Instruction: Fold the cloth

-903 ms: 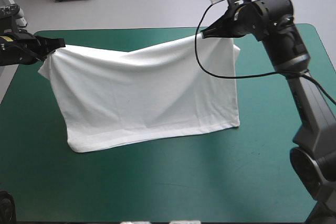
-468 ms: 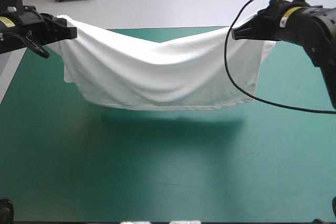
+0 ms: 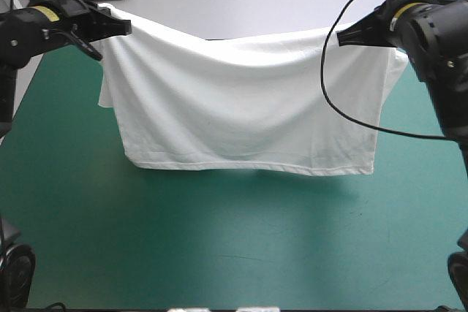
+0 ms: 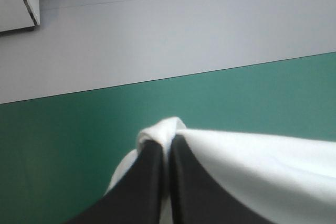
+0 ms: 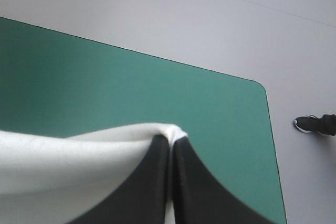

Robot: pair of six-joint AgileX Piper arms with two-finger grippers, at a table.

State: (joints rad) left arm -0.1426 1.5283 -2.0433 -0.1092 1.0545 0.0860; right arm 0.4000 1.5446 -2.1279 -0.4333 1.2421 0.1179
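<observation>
1. Hanging over the teal-green table cover, one soft white rectangular cloth is held up by two grippers.
2. Its upper corners are clamped between black fin-shaped fingers, one by the left gripper, one by the right gripper.
3. Between them the sheet is spread, sagging mid-span, faintly wrinkled, with a straight hem.

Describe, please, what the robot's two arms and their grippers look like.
The left arm and the right arm are dark grey to black, built of bulky, rounded joint housings. Each carries a small yellow label near the wrist. The left gripper and the right gripper each end in two broad black fingers, curved like fins and tapering to a point.
</observation>
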